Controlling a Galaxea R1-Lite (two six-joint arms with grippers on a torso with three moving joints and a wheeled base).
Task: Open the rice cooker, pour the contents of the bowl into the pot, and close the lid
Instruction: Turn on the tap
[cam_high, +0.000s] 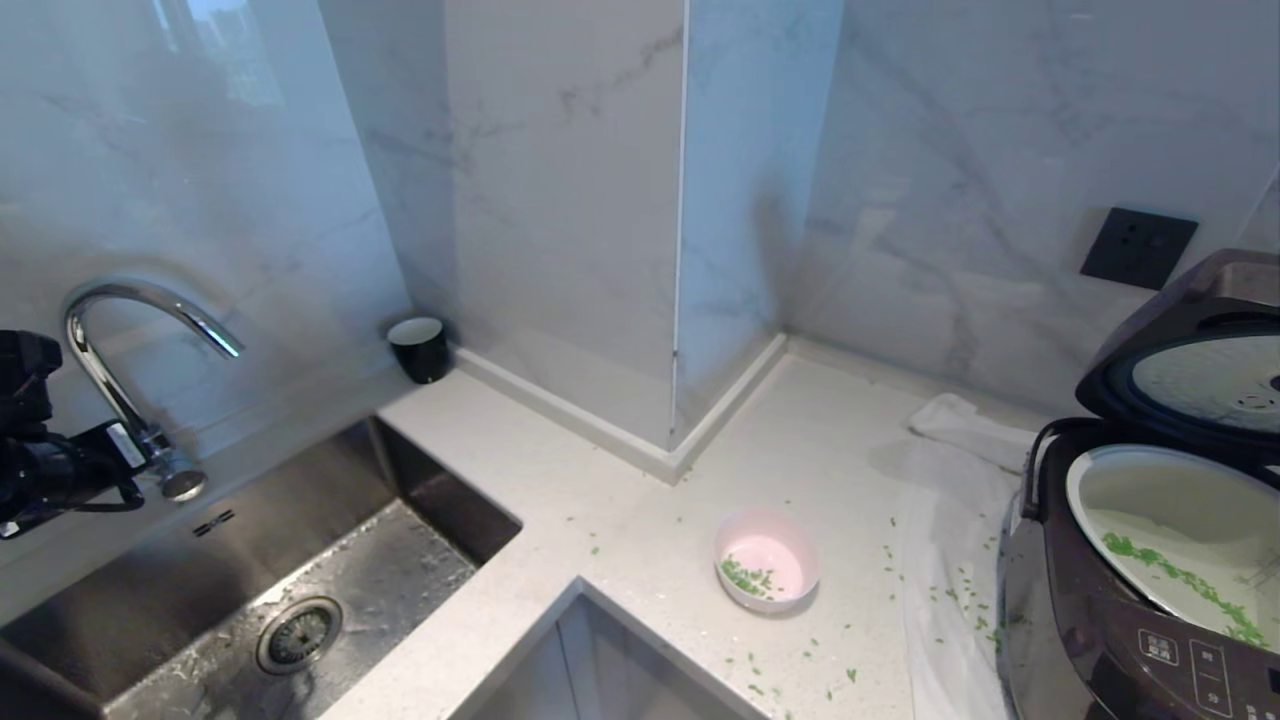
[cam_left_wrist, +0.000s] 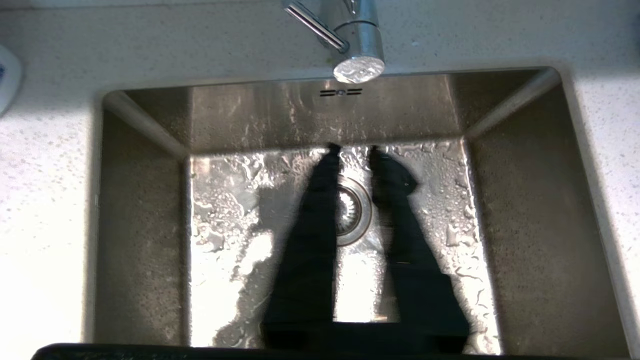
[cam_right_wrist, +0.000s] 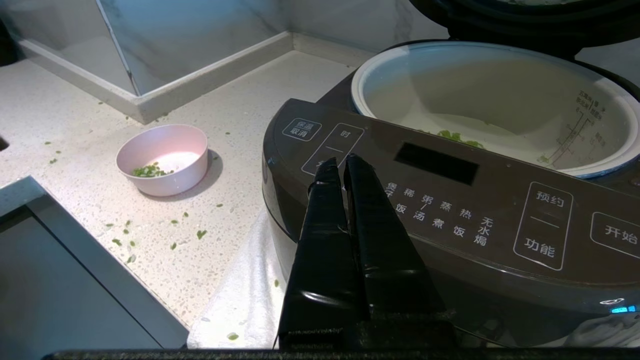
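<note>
Both grippers' fingers are long, tapered, wrapped in glossy black tape.

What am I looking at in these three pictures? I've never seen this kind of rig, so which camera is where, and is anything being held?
A two-armed robot stands at a kitchen counter. The wide picture comes from its head; the other two come from cameras on its wrists, looking along the black fingers.

The left gripper hangs over the sink below the faucet, fingers slightly apart, holding nothing. The right gripper is shut and empty, in front of the rice cooker.

The cooker's lid stands open. The pot has green bits in it; some remain in the pink bowl on the counter, and more lie scattered around it and on the white cloth. A black cup stands by the wall.
</note>
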